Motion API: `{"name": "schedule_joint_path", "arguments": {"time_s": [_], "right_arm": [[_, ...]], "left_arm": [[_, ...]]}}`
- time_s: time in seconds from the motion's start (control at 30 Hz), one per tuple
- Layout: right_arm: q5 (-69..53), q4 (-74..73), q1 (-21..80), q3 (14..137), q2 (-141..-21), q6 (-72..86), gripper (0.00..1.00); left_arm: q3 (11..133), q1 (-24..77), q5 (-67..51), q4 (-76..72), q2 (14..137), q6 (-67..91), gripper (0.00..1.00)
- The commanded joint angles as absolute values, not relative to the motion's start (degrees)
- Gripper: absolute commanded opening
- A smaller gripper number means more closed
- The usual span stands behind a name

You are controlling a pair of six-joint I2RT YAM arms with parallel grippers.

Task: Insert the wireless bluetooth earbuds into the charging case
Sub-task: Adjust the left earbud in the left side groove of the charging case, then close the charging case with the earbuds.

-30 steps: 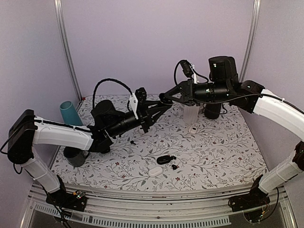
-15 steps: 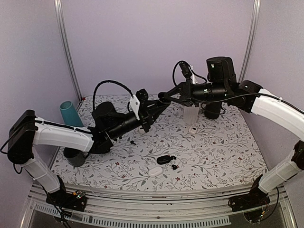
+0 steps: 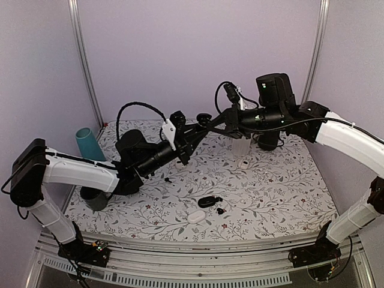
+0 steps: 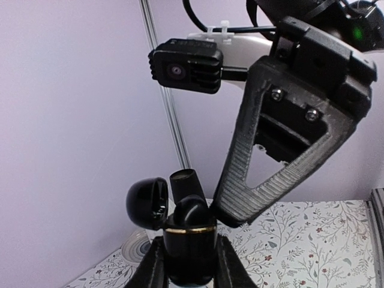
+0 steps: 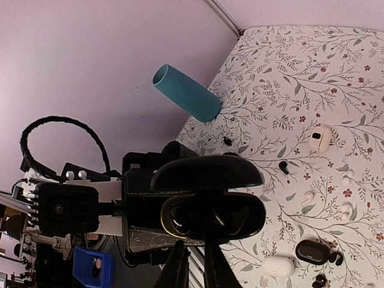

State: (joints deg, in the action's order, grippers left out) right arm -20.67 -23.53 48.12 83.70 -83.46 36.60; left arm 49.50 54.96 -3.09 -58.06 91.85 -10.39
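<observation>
My left gripper (image 3: 197, 128) is raised over the back of the table and is shut on an open black charging case (image 4: 189, 249) with a gold rim, lid (image 4: 146, 203) tipped to the left. No earbud stands inside the case. My right gripper (image 3: 211, 123) comes in from the right, its fingers (image 4: 264, 162) at the open case. In the right wrist view the right gripper (image 5: 193, 255) is nearly closed over the case's wells (image 5: 180, 219). A loose earbud (image 3: 167, 179) lies on the table.
A closed black case (image 3: 207, 201) with a loose black earbud (image 3: 221, 210) beside it and a white case (image 3: 195, 216) lie near the front. A teal cup (image 3: 86, 142) leans at the back left. A clear cup (image 3: 240, 144) and white pieces (image 3: 243, 162) sit under the right arm.
Both grippers have stayed at about the same height. The right gripper has closed a little at the case held by the left gripper.
</observation>
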Motion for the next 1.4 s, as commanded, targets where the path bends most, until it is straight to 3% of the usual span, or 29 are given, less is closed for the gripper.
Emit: {"name": "schedule_joint_path", "arguments": {"time_s": [0.0,0.43,0.53,0.7,1.1,1.37], "right_arm": [[-19.51,-26.38,48.54,84.38,-83.30,35.32,0.12],[-6.90,-21.84,46.78,80.24,-73.35,30.06,0.30],[-6.60,-16.76,46.50,76.36,-69.83,28.01,0.39],[-10.43,-11.55,46.50,72.25,-67.12,23.82,0.50],[-25.70,-2.35,46.56,67.95,-69.15,21.37,0.51],[-30.81,2.79,48.70,66.00,-68.76,18.88,0.70]], "left_arm": [[49.37,55.83,-2.79,-62.45,92.28,-11.04,0.00],[46.66,53.72,-14.76,-65.84,90.62,-3.94,0.00],[45.09,51.98,-20.74,-69.91,90.20,1.71,0.00],[43.09,48.90,-31.55,-79.82,90.94,11.29,0.00],[45.59,47.75,-47.29,-94.40,94.40,26.15,0.00],[47.04,47.72,-49.48,-95.21,95.24,28.94,0.00]]}}
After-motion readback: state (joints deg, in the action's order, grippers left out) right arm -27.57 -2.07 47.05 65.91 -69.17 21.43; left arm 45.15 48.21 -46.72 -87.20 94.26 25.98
